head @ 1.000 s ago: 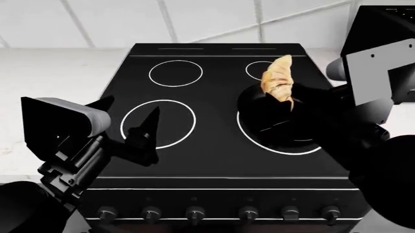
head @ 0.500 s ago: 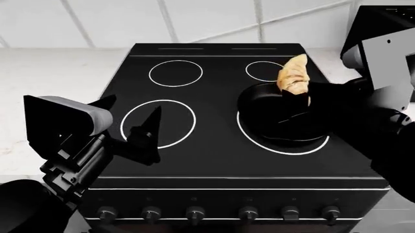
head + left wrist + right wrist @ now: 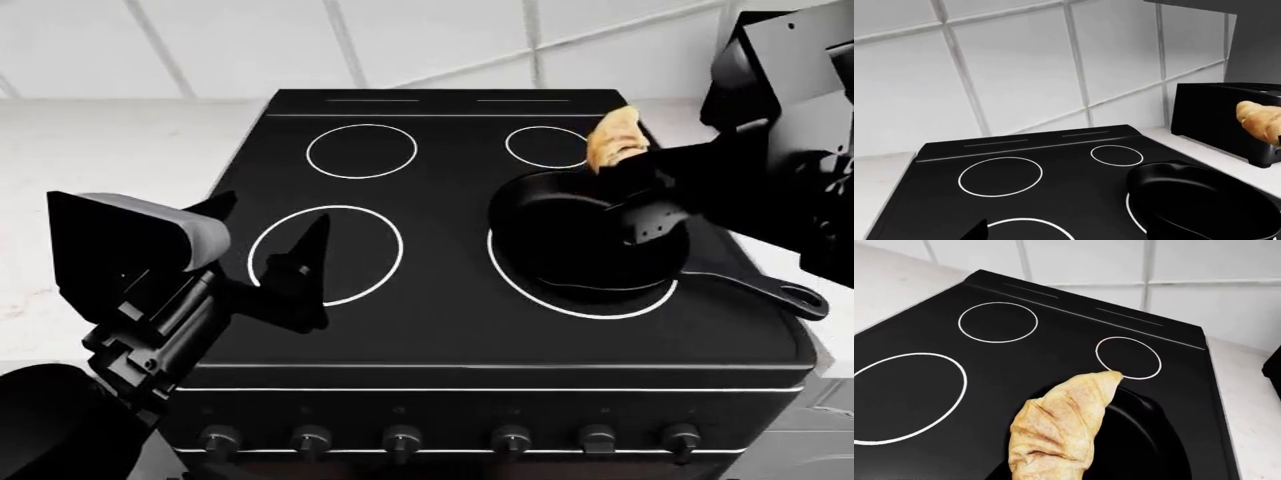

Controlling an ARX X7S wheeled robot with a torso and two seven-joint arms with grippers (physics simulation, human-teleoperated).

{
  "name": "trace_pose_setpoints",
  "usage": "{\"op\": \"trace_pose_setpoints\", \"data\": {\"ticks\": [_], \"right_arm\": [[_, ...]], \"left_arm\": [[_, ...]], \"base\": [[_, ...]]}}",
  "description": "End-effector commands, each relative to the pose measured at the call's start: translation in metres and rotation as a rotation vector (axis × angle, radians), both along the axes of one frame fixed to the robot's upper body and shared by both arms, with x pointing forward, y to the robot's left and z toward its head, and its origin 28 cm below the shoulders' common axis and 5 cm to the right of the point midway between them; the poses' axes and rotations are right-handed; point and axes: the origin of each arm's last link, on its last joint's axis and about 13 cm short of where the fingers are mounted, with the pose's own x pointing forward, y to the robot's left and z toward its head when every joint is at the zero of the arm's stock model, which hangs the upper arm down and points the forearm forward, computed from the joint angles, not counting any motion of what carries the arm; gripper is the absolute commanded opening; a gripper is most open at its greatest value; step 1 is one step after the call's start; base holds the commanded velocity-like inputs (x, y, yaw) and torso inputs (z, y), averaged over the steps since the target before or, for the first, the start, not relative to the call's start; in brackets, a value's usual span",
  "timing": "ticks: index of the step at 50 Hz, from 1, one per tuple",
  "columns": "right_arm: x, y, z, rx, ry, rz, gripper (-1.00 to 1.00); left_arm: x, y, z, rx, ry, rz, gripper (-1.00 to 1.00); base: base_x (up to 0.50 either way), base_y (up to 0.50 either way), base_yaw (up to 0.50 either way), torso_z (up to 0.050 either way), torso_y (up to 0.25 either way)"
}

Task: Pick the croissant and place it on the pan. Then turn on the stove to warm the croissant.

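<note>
While the pan point(image 3: 577, 240) sits empty, the right tool point(image 3: 627, 170) grips the croissant point(image 3: 615, 137) above its rim.

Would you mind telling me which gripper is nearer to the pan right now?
Right. The right gripper holds the croissant just above the pan near its far rim, while the left gripper hangs open over the front-left burner, well away.

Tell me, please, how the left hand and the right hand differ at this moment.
The left hand is open and holds nothing, while the right hand is shut on the croissant. The left hand hangs over the bare front-left burner ring; the right hand is above the pan's far rim. Both are dark and above the stove.
</note>
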Motion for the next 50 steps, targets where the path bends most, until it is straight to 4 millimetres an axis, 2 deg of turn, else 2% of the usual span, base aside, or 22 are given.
{"op": "trace_pose_setpoints", "data": {"ticks": [1,31,50], "right_arm": [[0.020,-0.013,0.006,0.001,0.058,0.029,-1.00],[0.077,-0.029,-0.007,0.042,0.138,0.052,-1.00],[0.098,-0.032,-0.019,0.031,0.222,0.031,-1.00]], "left_arm": [[-0.001,-0.001,0.001,0.005,-0.003,0.001,1.00],[-0.004,0.001,0.008,-0.020,-0.027,-0.008,1.00],[-0.004,0.005,0.014,-0.053,-0.046,-0.010,1.00]], "base": [[0.00,0.00,0.00,0.000,0.000],[0.00,0.00,0.00,0.000,0.000],[0.00,0.00,0.00,0.000,0.000]]}}
